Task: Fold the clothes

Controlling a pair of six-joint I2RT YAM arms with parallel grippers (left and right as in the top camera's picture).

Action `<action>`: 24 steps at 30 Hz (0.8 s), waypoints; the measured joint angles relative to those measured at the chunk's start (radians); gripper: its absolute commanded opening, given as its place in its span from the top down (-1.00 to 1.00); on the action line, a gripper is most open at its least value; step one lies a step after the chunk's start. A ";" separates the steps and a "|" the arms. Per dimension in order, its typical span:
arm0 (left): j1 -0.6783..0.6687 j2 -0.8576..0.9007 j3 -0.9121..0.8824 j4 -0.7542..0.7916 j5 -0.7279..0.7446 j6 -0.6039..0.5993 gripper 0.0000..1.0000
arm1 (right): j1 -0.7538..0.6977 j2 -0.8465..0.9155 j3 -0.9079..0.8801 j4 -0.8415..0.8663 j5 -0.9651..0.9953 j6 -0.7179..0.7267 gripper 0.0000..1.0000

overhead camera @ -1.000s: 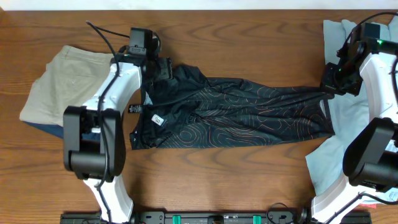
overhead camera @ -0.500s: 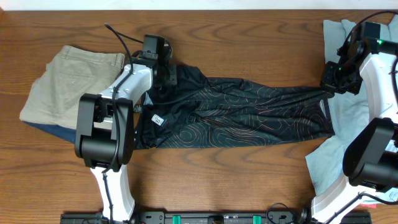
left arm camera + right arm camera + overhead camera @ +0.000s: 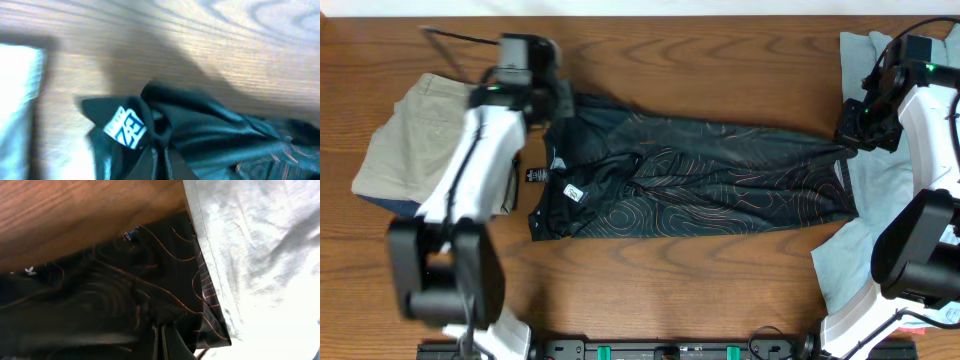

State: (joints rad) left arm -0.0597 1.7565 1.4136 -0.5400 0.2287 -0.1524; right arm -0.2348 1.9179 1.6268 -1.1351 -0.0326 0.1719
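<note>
**A:** When the overhead view is taken first, which step is judged to be in hand?

**B:** Spreading, it is judged. The jersey (image 3: 720, 185) is laid lengthwise across the middle of the table (image 3: 670, 50). It is drawn out between the left gripper (image 3: 558, 103) at 10 o'clock and the right gripper (image 3: 848, 140) at 3 o'clock. No fold is yet made, and crumples are seen toward the 9 o'clock end.

**A:** What is called for next?

**B:** That end is probably to be smoothed flat before anything is doubled over. The khaki shorts (image 3: 420, 140) at 9 o'clock are to be left alone.

**A:** What is hidden from above?

**B:** Both sets of jaws are hidden. The left arm is smeared by motion. At 4 o'clock a pale cloth (image 3: 865, 230) is met by the jersey's end, and which lies uppermost cannot be told.

**A:** And the left wrist view?

**B:** Everything is blurred. Dark fabric is gathered toward 6 o'clock, where the claw appears clamped on the jersey. A white label (image 3: 125, 128) is seen at 8 o'clock, its lettering unreadable. The white patch at 9 o'clock cannot be identified.

**A:** The right wrist view?

**B:** Fabric is drawn into a pinch at 6 o'clock, so the claw is judged closed on the jersey's edge. The fingertips are in view at the bottom of the frame.
</note>
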 measured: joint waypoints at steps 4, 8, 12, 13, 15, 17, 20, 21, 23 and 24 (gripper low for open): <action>0.035 -0.081 0.000 -0.150 -0.003 -0.008 0.87 | 0.000 0.000 0.000 -0.009 -0.001 0.000 0.95; 0.032 -0.098 0.000 -0.304 -0.003 -0.008 0.88 | 0.000 0.000 0.000 -0.027 0.001 0.000 0.95; 0.032 -0.098 -0.001 -0.446 -0.003 -0.008 0.88 | 0.000 0.000 -0.001 -0.055 0.018 0.000 0.96; 0.032 -0.098 -0.001 -0.472 -0.003 -0.008 0.87 | 0.000 0.000 -0.001 -0.059 0.023 0.000 0.95; 0.032 -0.098 -0.001 -0.522 -0.003 -0.008 0.88 | 0.000 0.000 -0.001 -0.063 0.031 0.000 0.95; 0.032 -0.108 -0.001 -0.569 -0.001 -0.008 0.88 | 0.000 0.000 -0.001 -0.065 0.034 0.000 0.95; 0.032 -0.155 -0.001 -0.610 0.016 -0.008 0.88 | 0.000 0.000 -0.001 -0.066 0.037 0.000 0.96; 0.032 -0.180 -0.001 -0.617 0.026 -0.008 0.88 | 0.000 0.000 -0.001 -0.068 0.037 0.000 0.96; 0.032 -0.239 -0.001 -0.626 0.036 -0.009 0.88 | 0.000 0.000 -0.001 -0.074 0.040 0.000 0.97; 0.032 -0.274 -0.001 -0.628 0.040 -0.009 0.88 | 0.000 0.000 -0.001 -0.076 0.041 0.000 0.97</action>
State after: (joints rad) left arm -0.0280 1.4830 1.4124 -1.1675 0.2684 -0.1612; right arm -0.2344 1.9179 1.6260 -1.2114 0.0086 0.1719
